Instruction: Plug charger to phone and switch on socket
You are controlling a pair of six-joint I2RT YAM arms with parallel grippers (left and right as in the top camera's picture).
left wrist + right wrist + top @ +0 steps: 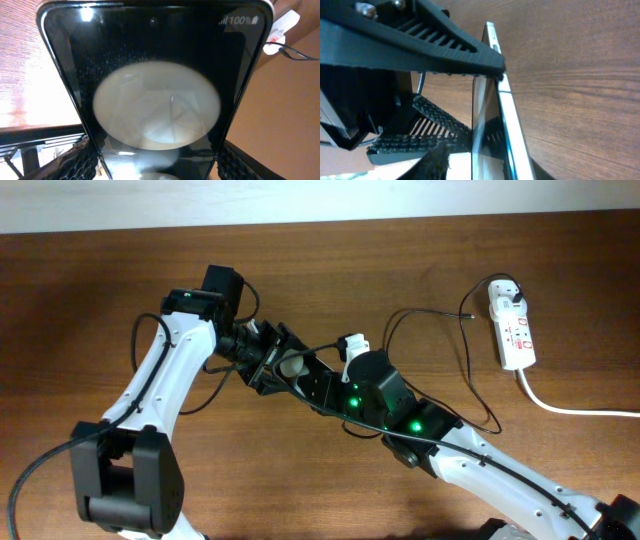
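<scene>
Clamped between the ribbed pads [75, 162] of the left gripper [262, 360], the phone [155, 75] fills that wrist's view. Its dark glass faces the camera, with a pale round shape in the middle. Its long axis runs straight out from the jaws, and the end marked "100%" is nearest the camera, aimed back toward the left arm.

The right gripper [485, 102] meets the phone edge-on; its fingers stand on either side of the phone. These jaws are still closing and do not yet pinch the phone.

Overhead, both grippers meet mid-worktop [100, 280]. Well to the right lies the socket [512, 330] — long axis front to back, its thick white cord [560, 402] trailing right. The charger [425, 310] loops its thin black cable between the socket and the arms.
</scene>
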